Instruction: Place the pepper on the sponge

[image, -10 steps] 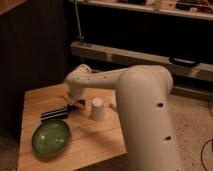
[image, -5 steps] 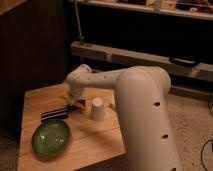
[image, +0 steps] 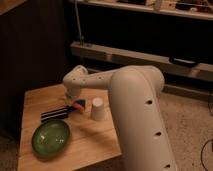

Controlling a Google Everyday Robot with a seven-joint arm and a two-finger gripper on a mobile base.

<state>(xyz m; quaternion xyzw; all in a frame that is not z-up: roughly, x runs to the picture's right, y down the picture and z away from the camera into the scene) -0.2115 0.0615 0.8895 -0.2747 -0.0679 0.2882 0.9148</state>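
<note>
The orange-red pepper (image: pixel 80 104) shows just below the arm's wrist, left of the white cup. A small patch of blue, the sponge (image: pixel 74 107), shows right against the pepper's right side; whether the pepper rests on it I cannot tell. My gripper (image: pixel 71 99) points down at the table directly over these two, mostly hidden by the white wrist and the dim light.
A white cup (image: pixel 97 109) stands upside down right of the pepper. A black-and-white striped flat piece (image: pixel 54 114) lies to the left, and a green plate (image: pixel 51 138) sits near the wooden table's (image: pixel 95 142) front left. My big white arm covers the table's right side.
</note>
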